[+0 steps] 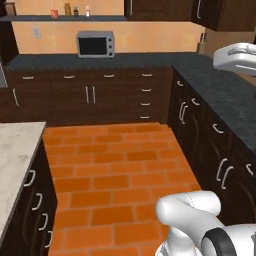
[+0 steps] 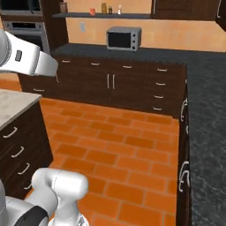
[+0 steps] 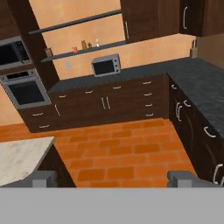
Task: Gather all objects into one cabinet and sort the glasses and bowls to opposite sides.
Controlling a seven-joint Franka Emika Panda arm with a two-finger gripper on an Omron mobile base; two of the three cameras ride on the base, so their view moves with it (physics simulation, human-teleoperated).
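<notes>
My gripper (image 3: 113, 179) is held high over the orange brick floor (image 3: 118, 151), facing the far counter. Its two fingertips (image 3: 43, 178) stand wide apart, open, with nothing between them. A small red cup-like thing (image 3: 75, 49) stands on the wall shelf (image 3: 87, 50) beside brown jars; it is too small to make out, and it also appears as a red speck (image 1: 54, 13) (image 2: 92, 11) in the base views. The white tumblers, the orange mug and the brown bowl are out of view. The upper cabinet (image 3: 142, 19) has its door closed.
A grey toaster oven (image 3: 106, 66) sits on the dark back counter (image 1: 100, 59). A built-in oven (image 3: 26, 92) fills the left wall. Dark counter and drawers run along the right (image 1: 225, 95). A pale stone island (image 1: 12, 160) stands at the left. My arm's white link (image 2: 26, 57) hangs overhead.
</notes>
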